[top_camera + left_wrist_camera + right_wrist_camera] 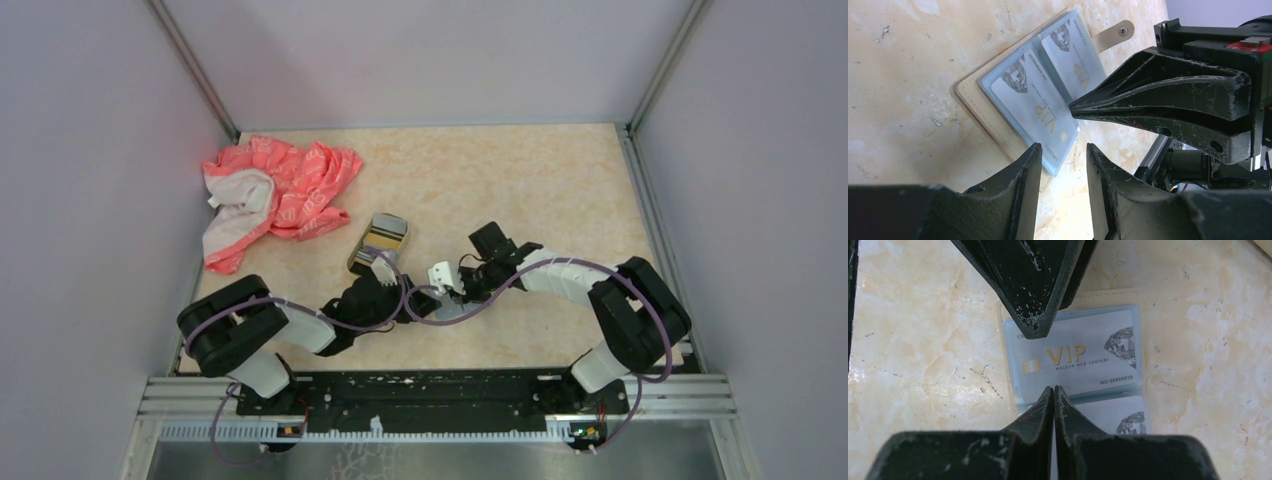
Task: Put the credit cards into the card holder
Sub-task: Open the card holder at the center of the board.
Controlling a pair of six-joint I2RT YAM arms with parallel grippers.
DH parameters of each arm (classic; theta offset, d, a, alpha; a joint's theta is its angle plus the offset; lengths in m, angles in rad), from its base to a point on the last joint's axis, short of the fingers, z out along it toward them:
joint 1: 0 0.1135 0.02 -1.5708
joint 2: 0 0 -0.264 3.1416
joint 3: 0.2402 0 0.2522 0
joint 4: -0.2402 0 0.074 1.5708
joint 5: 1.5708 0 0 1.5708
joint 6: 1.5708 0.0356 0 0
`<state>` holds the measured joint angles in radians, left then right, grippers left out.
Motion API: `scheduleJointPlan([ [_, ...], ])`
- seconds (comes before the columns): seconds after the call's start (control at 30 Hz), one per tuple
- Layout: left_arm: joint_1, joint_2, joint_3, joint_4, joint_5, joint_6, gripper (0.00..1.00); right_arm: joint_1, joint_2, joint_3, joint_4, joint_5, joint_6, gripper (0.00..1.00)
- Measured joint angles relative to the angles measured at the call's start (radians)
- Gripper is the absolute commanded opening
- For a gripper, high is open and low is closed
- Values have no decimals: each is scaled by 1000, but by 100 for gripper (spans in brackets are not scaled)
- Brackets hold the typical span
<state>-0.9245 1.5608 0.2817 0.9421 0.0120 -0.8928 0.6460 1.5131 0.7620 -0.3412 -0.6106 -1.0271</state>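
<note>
Now your right gripper [1054, 390] is pinched shut, its tip resting on the pale blue cards [1083, 352], which lie in the clear pockets of a tan wallet [968, 97]. Your left gripper [1063, 150] hangs over the wallet's edge, partly open and empty. The tin [398, 225] sits near the wallet, apart from it. You seem to be pushing a card into its pocket; next, finish seating it.

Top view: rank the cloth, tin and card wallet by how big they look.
1. Cloth, by far the largest.
2. Tin, much smaller.
3. Card wallet, smallest as seen. Only a white sliver shows because it is mostly covered in this view, so its true size against the tin is unsure.
</note>
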Motion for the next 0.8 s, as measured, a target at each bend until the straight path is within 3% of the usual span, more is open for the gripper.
scheduleJointPlan([
  [0.8,6,16,3,-4,0,4,51,13,85,70,-54,54,-3,0],
])
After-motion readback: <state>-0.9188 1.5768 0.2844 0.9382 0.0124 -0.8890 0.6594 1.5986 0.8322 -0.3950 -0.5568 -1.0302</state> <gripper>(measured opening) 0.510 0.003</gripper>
